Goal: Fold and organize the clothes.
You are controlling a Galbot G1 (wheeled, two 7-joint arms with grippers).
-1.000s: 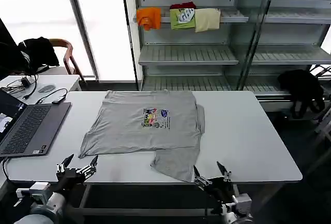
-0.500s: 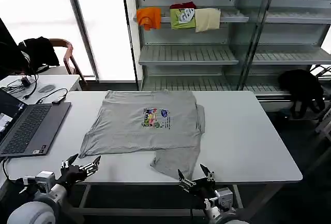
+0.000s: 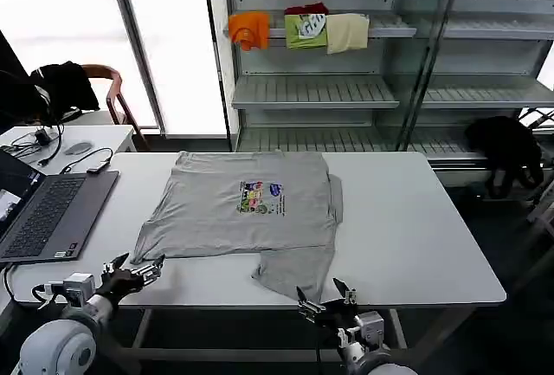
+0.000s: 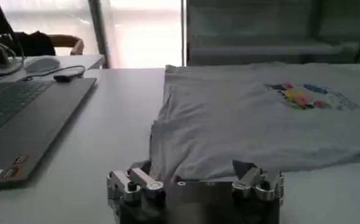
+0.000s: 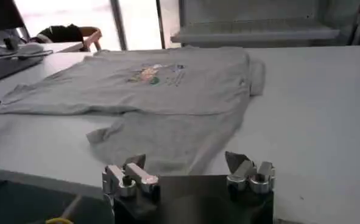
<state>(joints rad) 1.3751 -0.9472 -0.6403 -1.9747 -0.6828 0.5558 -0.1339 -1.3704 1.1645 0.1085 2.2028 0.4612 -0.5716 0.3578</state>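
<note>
You have the light grey shirt point(image 3: 245, 210) lying flat on the white desk point(image 3: 415, 219), a little left of the frame's centre in the head view, its small multicoloured chest print point(image 3: 260, 197) facing up. One part of it is folded under or trailing toward the lower edge of the desk, where a loose flap of grey fabric point(image 3: 294, 271) reaches almost to the rim at lower centre. Your left pincer point(image 3: 134, 270) sits at the lower left of the head view, at the near rim of the desk just beside the shirt's lower left corner, with its fingers spread apart; in the left wrist view the shirt's hem point(image 4: 228, 164) lies just beyond the spread fingers point(image 4: 137, 182), and you cannot tell whether they touch the cloth. Your right pincer point(image 3: 326, 298) is at the lower centre of the head view, just below the desk's near rim and close under the trailing flap, fingers likewise apart and holding nothing; the right wrist view shows the flap point(image 5: 167, 137) spread on the desk ahead of them. A grey laptop point(image 3: 43, 210) lies open at the left edge of the desk, well apart from the shirt.
</note>
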